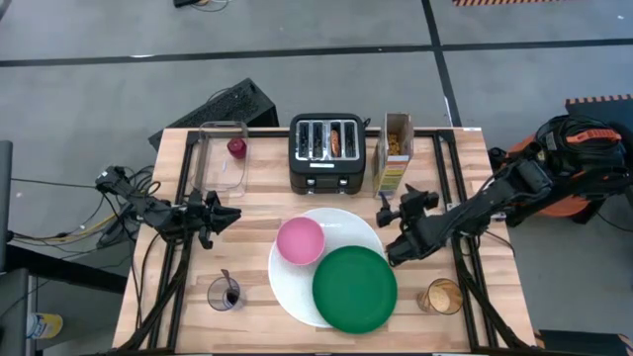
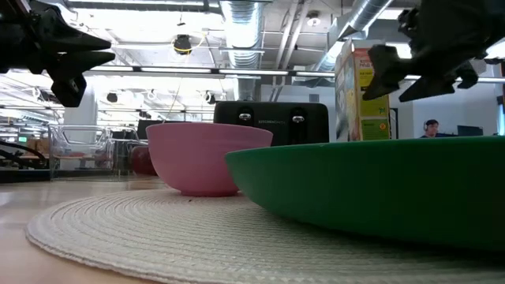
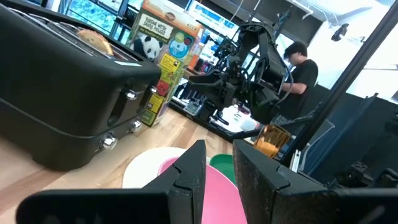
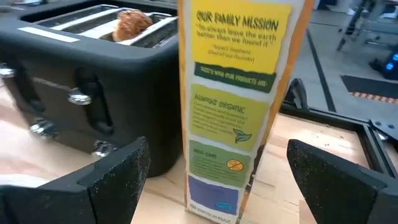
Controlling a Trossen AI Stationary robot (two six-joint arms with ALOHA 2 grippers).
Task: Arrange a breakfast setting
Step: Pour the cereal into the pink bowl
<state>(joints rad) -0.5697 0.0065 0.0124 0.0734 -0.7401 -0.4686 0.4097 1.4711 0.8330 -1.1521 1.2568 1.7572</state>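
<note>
1. Right gripper [image 1: 399, 220] hovers right of centre in the high view, jaws spread wide and empty, facing the cereal box [image 4: 233, 106].
2. Left gripper [image 1: 220, 218] waits at centre left, fingers nearly closed, holding nothing.
3. Pink bowl [image 1: 300, 240] sits on the big white placemat [image 1: 287, 287], lower centre; the green plate [image 1: 354, 289] overlaps that placemat's lower right.
4. Bagel [image 1: 336, 140] stands in the black toaster [image 1: 322, 168], upper centre.
5. Red fruit [image 1: 236, 147] lies in the clear container [image 1: 224, 158], upper left.
</note>
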